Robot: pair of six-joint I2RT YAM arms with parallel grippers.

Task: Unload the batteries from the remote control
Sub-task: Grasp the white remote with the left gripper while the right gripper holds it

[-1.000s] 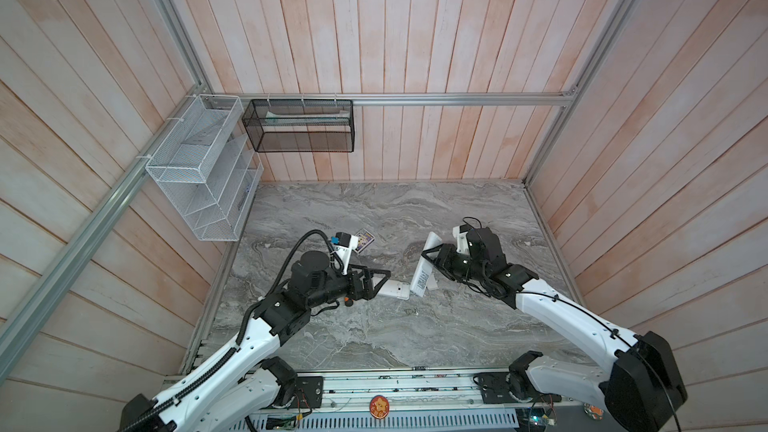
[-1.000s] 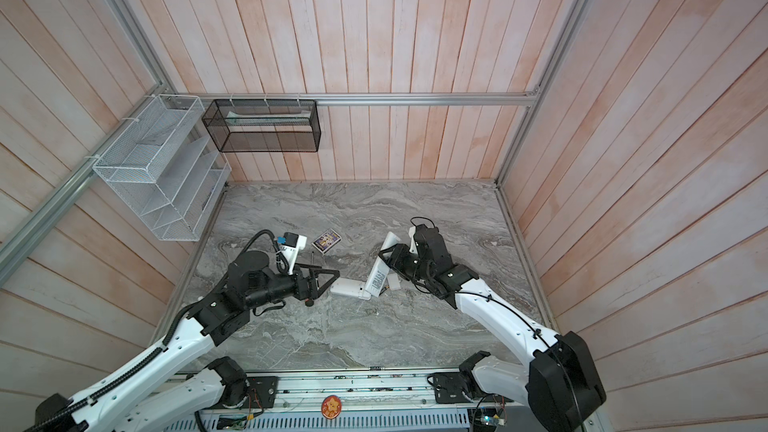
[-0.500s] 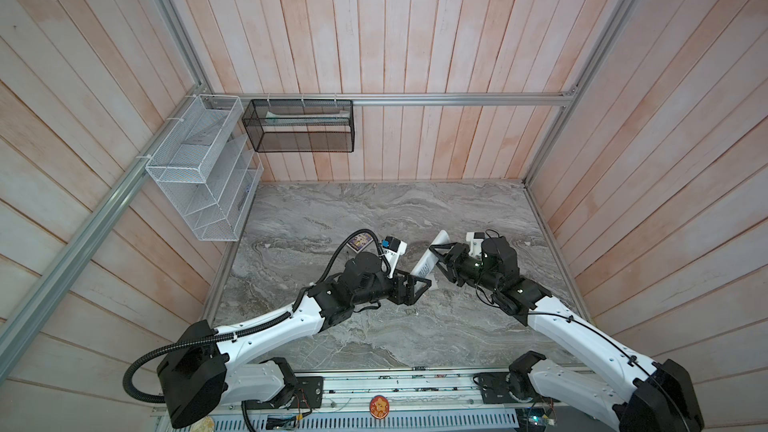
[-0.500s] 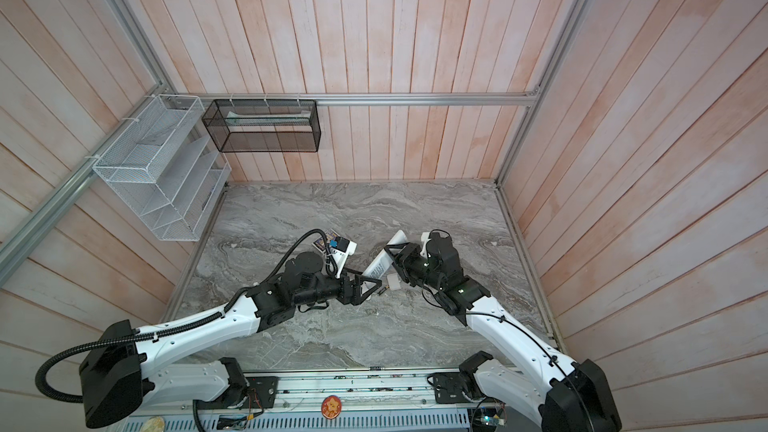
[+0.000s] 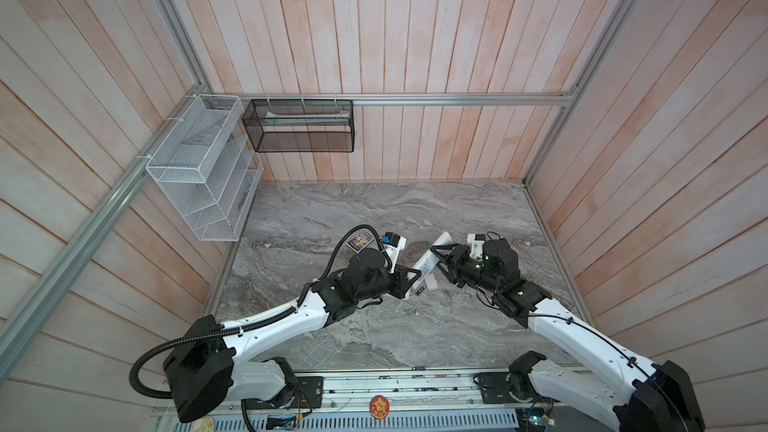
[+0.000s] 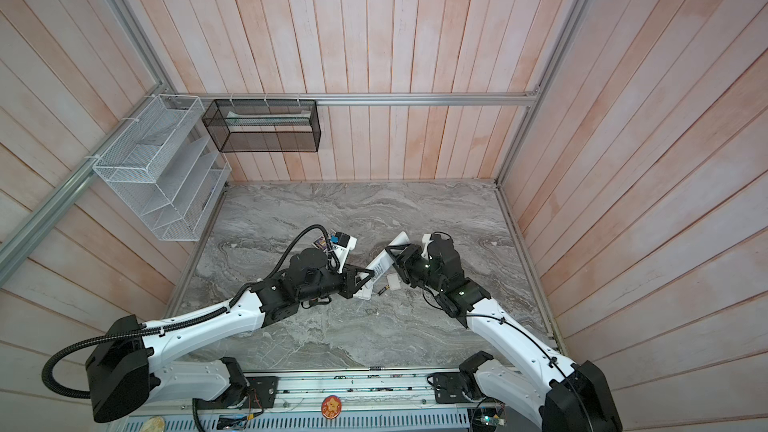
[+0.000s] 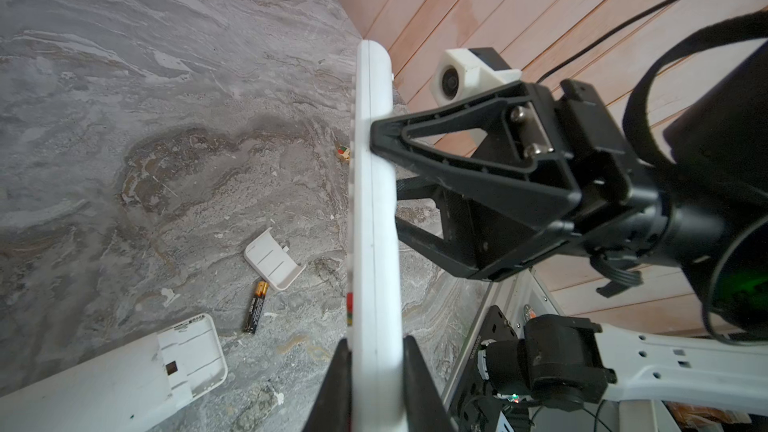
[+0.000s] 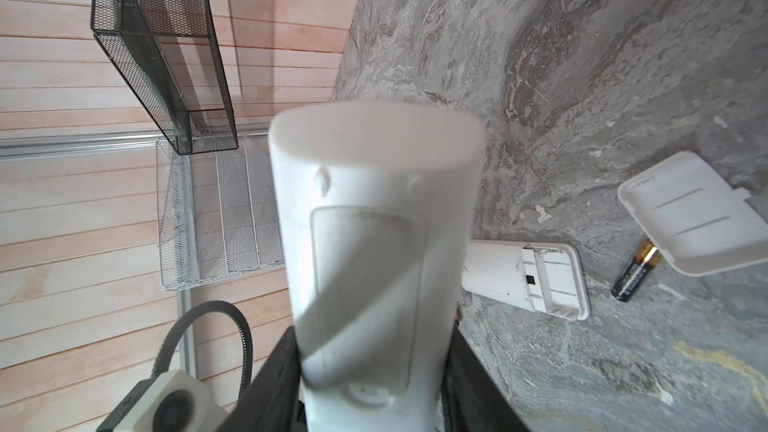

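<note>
The left gripper (image 7: 374,344) and right gripper (image 8: 372,338) both clamp the white remote (image 7: 374,201) aloft, apparently bracing it for opening; one battery (image 6: 379,289) lies on the table (image 6: 332,209) at 8 o'clock of a loose cover (image 6: 392,282).

A black basket (image 5: 299,126) and white wire rack (image 5: 199,172) are hanging upper left; a white cover (image 7: 274,259) is lying on the table (image 5: 374,209).
</note>
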